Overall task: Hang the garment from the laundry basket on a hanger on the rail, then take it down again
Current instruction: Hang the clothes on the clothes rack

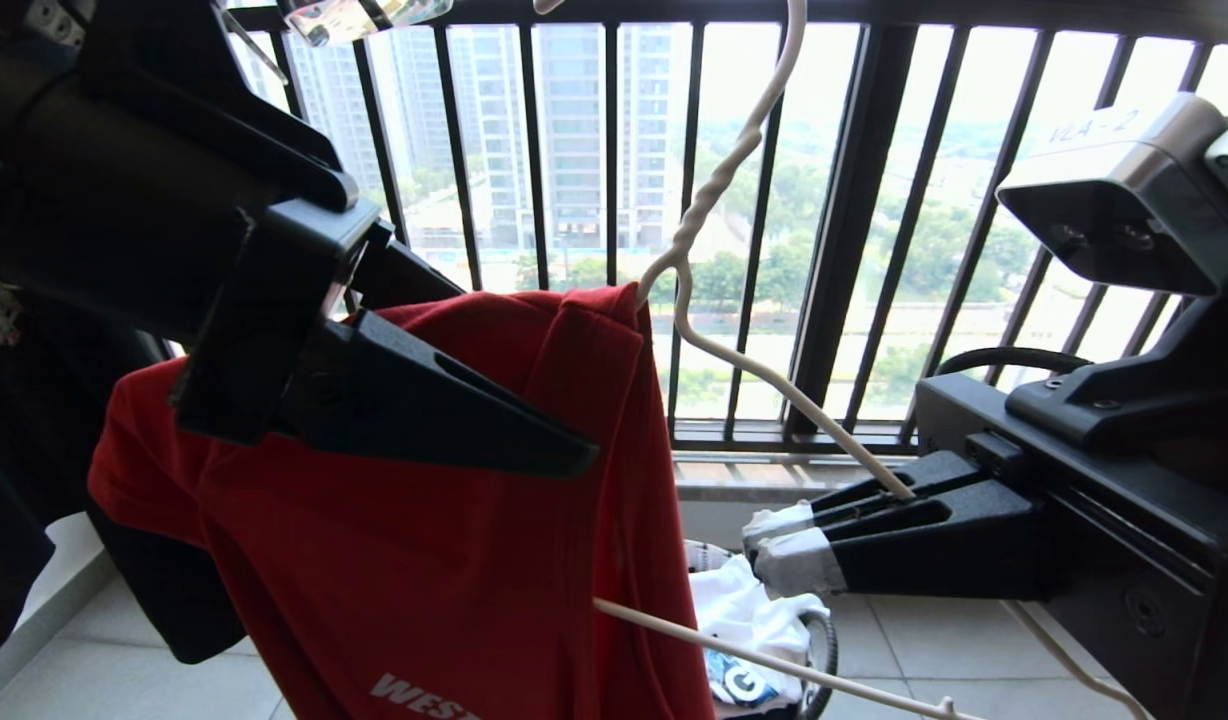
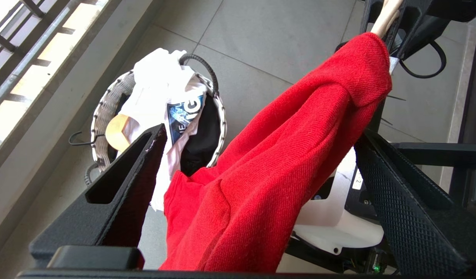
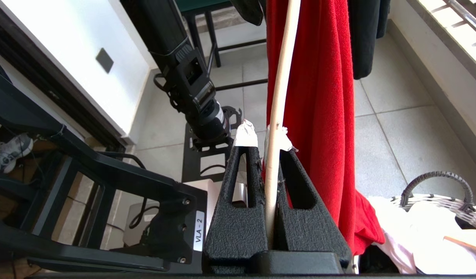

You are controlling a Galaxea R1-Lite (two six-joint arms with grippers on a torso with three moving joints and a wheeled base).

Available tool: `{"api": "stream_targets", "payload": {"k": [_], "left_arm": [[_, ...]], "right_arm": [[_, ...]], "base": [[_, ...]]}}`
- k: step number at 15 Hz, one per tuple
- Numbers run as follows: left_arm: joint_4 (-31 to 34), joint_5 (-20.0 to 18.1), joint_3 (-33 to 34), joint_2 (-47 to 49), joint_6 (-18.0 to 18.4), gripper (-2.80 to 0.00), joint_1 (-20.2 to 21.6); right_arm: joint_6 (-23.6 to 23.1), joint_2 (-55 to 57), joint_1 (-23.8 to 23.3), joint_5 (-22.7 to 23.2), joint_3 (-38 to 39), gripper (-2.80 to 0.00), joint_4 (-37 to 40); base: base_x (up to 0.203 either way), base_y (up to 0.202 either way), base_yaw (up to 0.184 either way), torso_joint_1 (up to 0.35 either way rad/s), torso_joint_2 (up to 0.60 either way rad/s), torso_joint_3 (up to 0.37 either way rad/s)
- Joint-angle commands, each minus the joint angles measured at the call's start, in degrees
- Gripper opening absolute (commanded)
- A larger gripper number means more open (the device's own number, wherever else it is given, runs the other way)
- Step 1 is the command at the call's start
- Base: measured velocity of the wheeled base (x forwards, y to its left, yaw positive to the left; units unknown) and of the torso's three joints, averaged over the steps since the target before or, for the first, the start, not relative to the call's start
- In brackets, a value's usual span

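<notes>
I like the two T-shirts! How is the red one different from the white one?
The red T-shirt hangs on the white hanger; the white T-shirt lies crumpled in the basket. The red one is up in the air, with the left gripper open around it, while no gripper is near the white one. The right gripper is shut on the hanger. Both shirts have printing on them.

The right gripper clamps the hanger; the garment hangs beside it; the laundry basket sits below.
</notes>
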Motion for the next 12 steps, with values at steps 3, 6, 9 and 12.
{"api": "stream_targets", "payload": {"k": [3,6,9,12], "left_arm": [[0.33,-0.09,-0.02,0.00,0.15,-2.80,0.06],[0.33,-0.09,-0.02,-0.21,0.19,-2.80,-0.02],[0.33,-0.09,0.06,-0.45,0.23,-2.80,0.07],[0.15,-0.18,0.46,-1.38,0.27,-2.80,0.07]], "right_arm": [[0.01,0.02,0.02,0.26,-0.09,-2.80,-0.16],[0.01,-0.25,0.02,0.26,-0.17,-2.80,-0.16],[0.01,-0.16,0.02,0.17,-0.17,-2.80,-0.16],[0.09,0.02,0.02,0.17,-0.17,-2.80,-0.16]], "base": [[0.000,0.000,0.000,0.000,0.00,0.000],[0.000,0.000,0.000,0.000,0.00,0.000],[0.000,0.000,0.000,0.000,0.00,0.000],[0.000,0.000,0.000,0.000,0.00,0.000]]}}
